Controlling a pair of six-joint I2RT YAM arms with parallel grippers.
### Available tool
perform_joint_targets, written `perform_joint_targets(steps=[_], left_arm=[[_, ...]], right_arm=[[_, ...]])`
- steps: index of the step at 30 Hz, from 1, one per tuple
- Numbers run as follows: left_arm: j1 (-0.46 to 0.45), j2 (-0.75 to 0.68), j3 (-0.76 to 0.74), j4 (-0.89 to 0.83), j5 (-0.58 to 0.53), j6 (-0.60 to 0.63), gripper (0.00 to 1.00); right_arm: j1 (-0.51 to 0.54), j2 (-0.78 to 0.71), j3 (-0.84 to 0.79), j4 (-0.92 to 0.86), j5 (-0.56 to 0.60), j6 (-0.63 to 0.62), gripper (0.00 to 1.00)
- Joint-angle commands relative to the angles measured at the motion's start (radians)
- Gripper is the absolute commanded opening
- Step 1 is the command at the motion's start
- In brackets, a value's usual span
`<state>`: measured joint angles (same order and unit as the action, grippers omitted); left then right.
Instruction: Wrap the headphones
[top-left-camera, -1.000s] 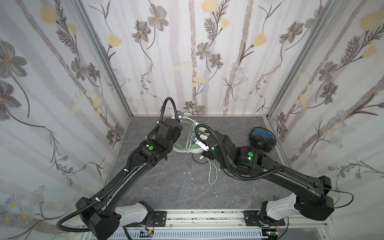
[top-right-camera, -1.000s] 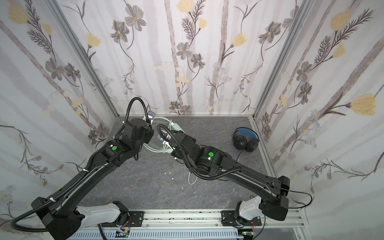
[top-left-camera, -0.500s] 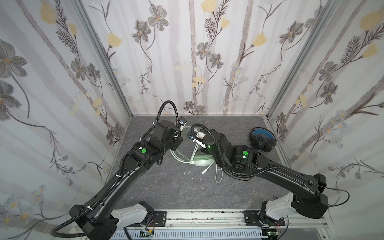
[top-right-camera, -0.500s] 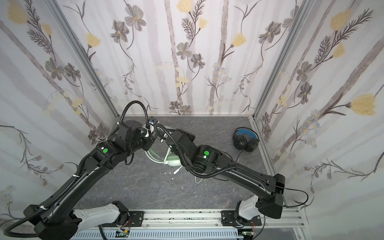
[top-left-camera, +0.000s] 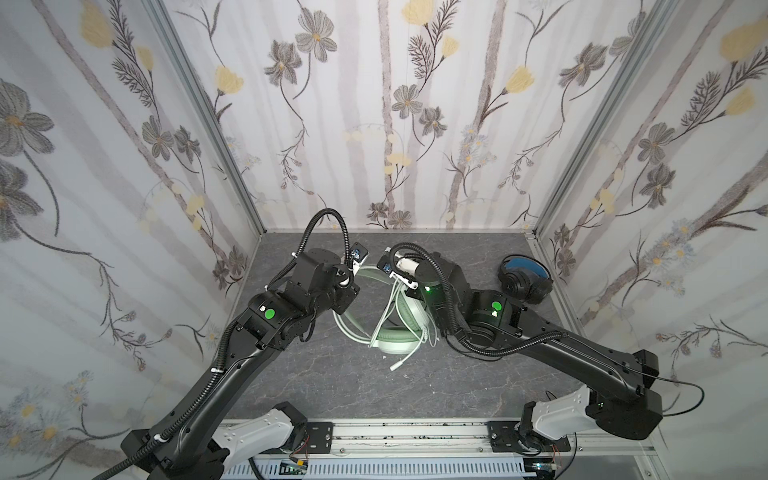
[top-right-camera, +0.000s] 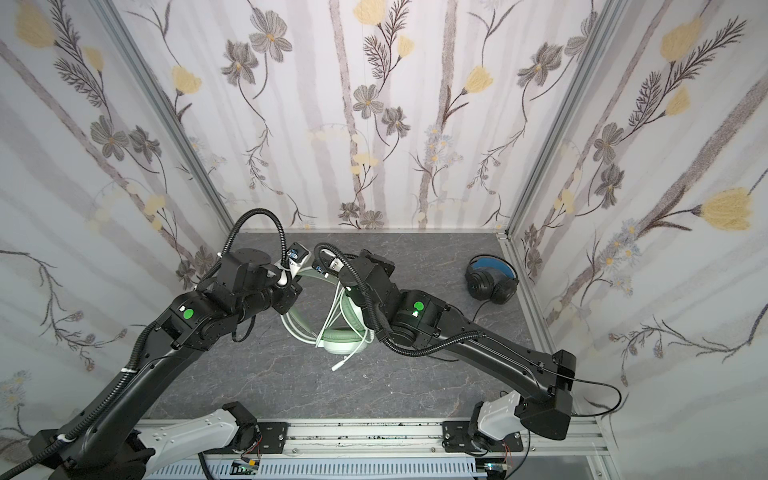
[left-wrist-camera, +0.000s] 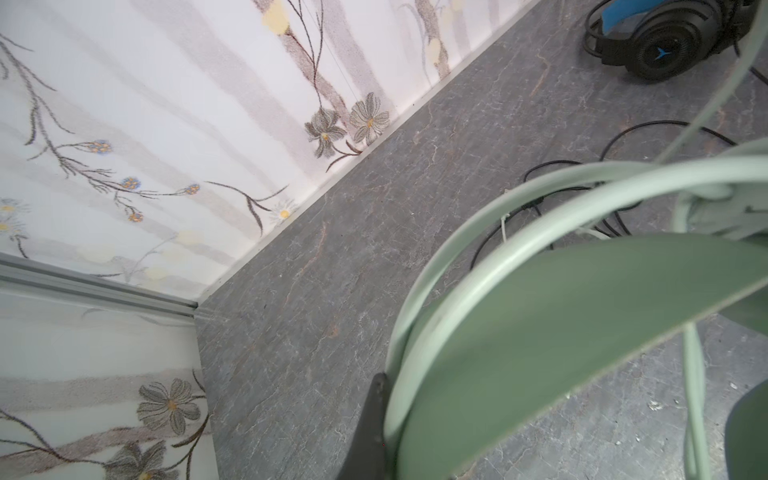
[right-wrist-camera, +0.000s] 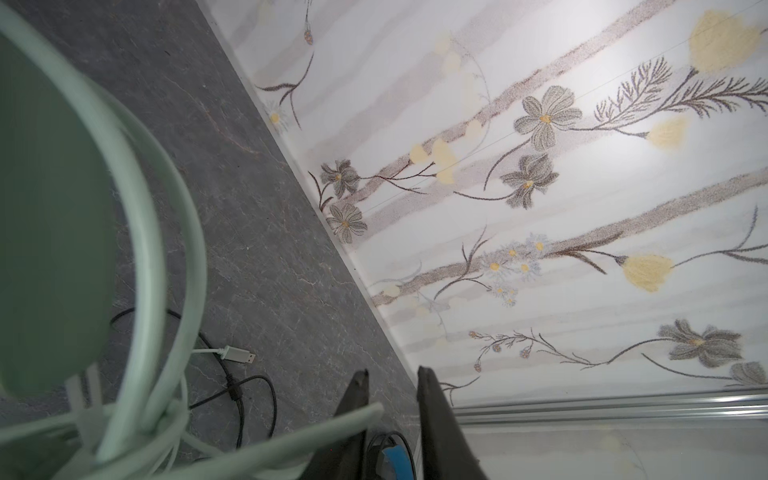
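Right claw (right-wrist-camera: 392, 370), jaws slightly parted and empty, hangs just beside the whitish cable (top-left-camera: 384, 316) draped over the mint-green headset (top-left-camera: 399, 334), which the left claw (left-wrist-camera: 386, 399) pinches by its headband (left-wrist-camera: 582, 332), upright between both arms; black headset (top-left-camera: 525, 278) lies flat, well apart

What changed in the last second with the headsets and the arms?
The mint headset swung toward the front, gripped by the left end effector; the right end effector opened. The black headset stayed put.
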<state>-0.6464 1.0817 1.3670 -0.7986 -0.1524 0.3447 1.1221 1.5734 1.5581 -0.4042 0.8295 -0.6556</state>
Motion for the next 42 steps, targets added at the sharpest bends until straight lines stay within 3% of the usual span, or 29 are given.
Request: perform_joint_targets(steps=[1, 4, 11, 20, 31, 39, 42], left_arm=[[0.001, -0.005, 0.016, 0.013, 0.063, -0.018, 0.0], [0.0, 0.002, 0.03, 0.004, 0.066, -0.029, 0.0], [0.0, -0.006, 0.08, -0.004, 0.155, -0.076, 0.0], [0.001, 0.005, 0.179, -0.022, 0.198, -0.121, 0.0], [0.001, 0.028, 0.254, -0.027, 0.21, -0.163, 0.0], [0.0, 0.089, 0.377, -0.025, 0.246, -0.202, 0.0], [0.001, 0.111, 0.418, -0.022, 0.261, -0.209, 0.0]], right_arm=[[-0.019, -0.023, -0.017, 0.066, -0.06, 0.069, 0.26], [-0.042, -0.041, -0.037, 0.062, -0.089, 0.115, 0.26], [-0.165, -0.11, -0.102, 0.074, -0.285, 0.274, 0.26], [-0.251, -0.161, -0.208, 0.197, -0.474, 0.343, 0.27], [-0.369, -0.388, -0.522, 0.375, -0.85, 0.481, 0.54], [-0.378, -0.44, -0.656, 0.413, -1.052, 0.513, 0.63], [-0.378, -0.425, -0.682, 0.466, -1.07, 0.546, 0.63]])
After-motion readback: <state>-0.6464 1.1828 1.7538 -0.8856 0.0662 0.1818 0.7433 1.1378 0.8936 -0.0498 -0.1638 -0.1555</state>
